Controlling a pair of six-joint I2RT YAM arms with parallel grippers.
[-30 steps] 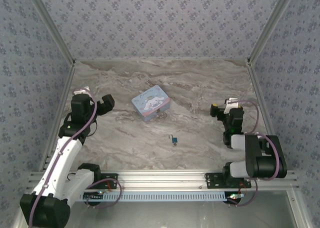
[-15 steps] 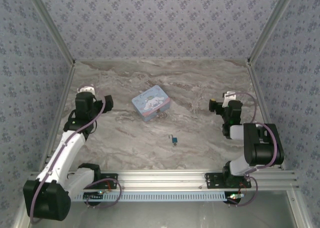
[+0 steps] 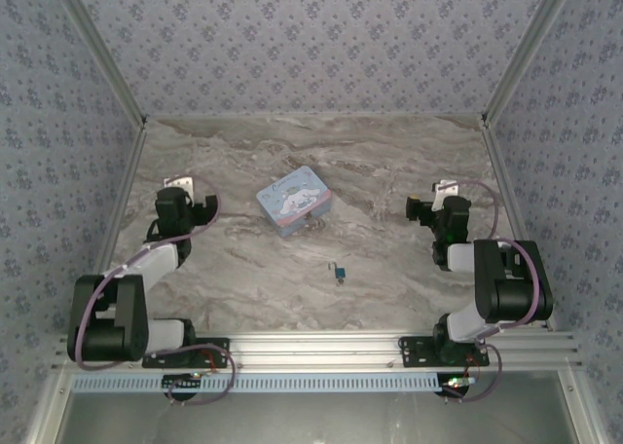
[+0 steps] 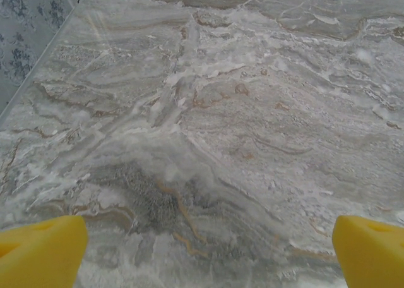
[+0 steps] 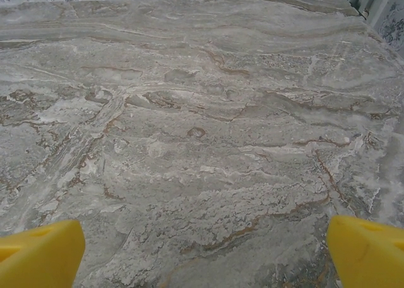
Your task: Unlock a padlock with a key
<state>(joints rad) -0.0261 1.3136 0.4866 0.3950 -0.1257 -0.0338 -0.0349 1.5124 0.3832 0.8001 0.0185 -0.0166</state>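
**Item 1. Padlock** [image 3: 339, 272]. A tiny teal-blue body with a thin silvery shackle was recorded lying on the worktop [image 3: 389, 162]. It was placed between the two arms, nearer the front rail [image 3: 321, 345] than the tin, and well apart from both end effectors. At the size seen from above, it could not be told whether the shackle was latched. Nor could a key be made out beside or in the lock.

**Item 2. Tin** [image 3: 294, 201]. A light-blue printed box was set askew near the middle of the worktop, beyond the padlock and not touching it. Its printed figure was too small to be read.

**Item 3. Left end effector** [image 3: 202, 208]. It was held low over the left part of the worktop. In the top view its jaws were partly masked by the wrist. In the left wrist view, the end effector [image 4: 207, 253] was seen spread wide. Its yellow fingertips [image 4: 44, 250] were cut off at the two lower corners, with nothing gripped and bare marbled surface between them.

**Item 4. Right end effector** [image 3: 416, 210]. It was held low over the right part of the worktop, its outline hard to make out from above. In the right wrist view, the end effector [image 5: 205, 253] was likewise seen fully parted. Its fingertips [image 5: 38, 253] were cropped by the frame edge, with bare surface between them.
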